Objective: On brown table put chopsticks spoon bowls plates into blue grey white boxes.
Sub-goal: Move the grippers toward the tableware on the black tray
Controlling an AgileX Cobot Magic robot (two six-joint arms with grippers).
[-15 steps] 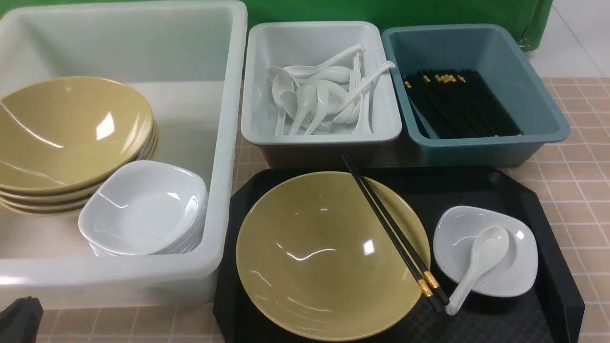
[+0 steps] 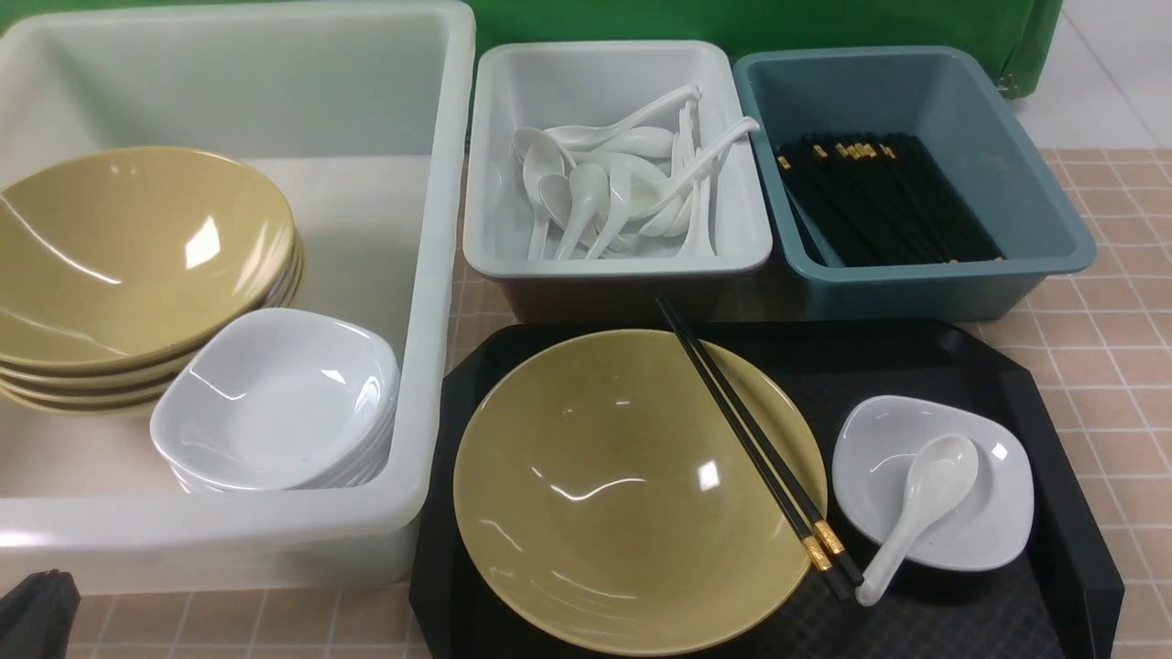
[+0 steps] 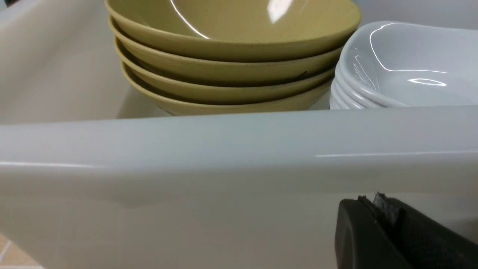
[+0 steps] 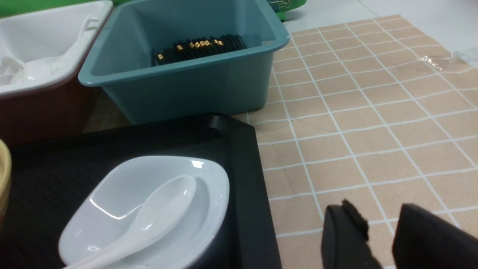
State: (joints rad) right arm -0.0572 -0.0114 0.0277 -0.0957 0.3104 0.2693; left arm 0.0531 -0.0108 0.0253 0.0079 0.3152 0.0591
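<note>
black tray [image 2: 916,366] on the tiled table [image 2: 1117,366], taken as landmark; the tray's near edge was cut off by the frame. on the tray sat one olive bowl [image 2: 632,494], with the chopsticks [image 2: 760,448] laid across its right rim, gold-banded ends toward the robot. right of the bowl sat a white plate [image 2: 998,513] with the spoon [image 2: 916,513] lying in it, handle past the plate's rim. left of the tray, the white box [image 2: 439,275] held stacked bowls [image 2: 128,256] and stacked plates [image 2: 275,403]; the number of plates was hard to make out. behind the tray, the grey box [image 2: 613,265] held spoons and the blue box [image 2: 925,270] held black chopsticks, overlapped beyond counting. the left pincer [image 3: 375,203], clenched and empty, was left of the tray, before the white box's outer wall, and mostly cut off. the right pincer [image 4: 379,213], released and grasping nothing, hovered over bare table right of the tray; only its finger ends showed.
</note>
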